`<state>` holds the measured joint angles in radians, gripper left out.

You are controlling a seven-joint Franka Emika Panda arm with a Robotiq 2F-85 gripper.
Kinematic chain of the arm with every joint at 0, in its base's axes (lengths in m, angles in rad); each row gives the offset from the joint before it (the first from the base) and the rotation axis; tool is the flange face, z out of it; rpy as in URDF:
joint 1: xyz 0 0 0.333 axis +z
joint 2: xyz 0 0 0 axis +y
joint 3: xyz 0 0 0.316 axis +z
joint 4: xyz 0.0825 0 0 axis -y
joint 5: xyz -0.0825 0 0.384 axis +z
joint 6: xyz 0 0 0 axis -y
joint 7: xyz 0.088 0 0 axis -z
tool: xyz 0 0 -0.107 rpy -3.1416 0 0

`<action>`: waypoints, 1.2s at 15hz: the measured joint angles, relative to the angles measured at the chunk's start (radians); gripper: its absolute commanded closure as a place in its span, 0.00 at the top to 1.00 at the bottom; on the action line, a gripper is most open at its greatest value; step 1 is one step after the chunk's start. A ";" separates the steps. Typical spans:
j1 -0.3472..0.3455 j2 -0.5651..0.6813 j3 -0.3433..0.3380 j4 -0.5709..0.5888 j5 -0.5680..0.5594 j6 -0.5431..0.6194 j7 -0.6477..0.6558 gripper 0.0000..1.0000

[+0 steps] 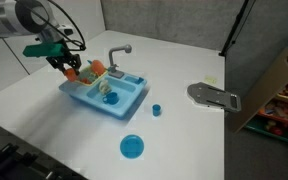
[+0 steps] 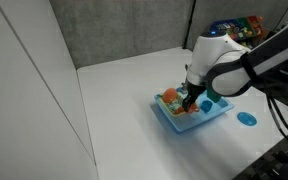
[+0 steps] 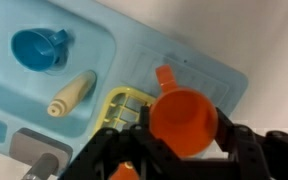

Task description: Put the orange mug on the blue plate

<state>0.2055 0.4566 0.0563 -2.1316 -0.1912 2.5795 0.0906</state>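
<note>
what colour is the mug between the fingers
Orange. The mug shows best in the wrist view.

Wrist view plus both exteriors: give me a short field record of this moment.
mug: orange, between the gripper's fingers, above the sink's drain board
gripper: closed on the mug
sink: light blue, a blue cup in its basin
plate: blue, bare, on the table apart from the sink
task: mug not yet on plate
</note>
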 measured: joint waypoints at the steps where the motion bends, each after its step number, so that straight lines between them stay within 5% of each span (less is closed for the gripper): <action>1: -0.015 -0.022 0.001 -0.007 0.014 -0.011 -0.016 0.36; 11: -0.103 -0.324 -0.011 -0.132 0.024 -0.230 -0.024 0.36; 18: -0.184 -0.444 -0.059 -0.215 0.025 -0.266 -0.026 0.36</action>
<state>0.0220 0.0127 -0.0032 -2.3468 -0.1661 2.3133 0.0646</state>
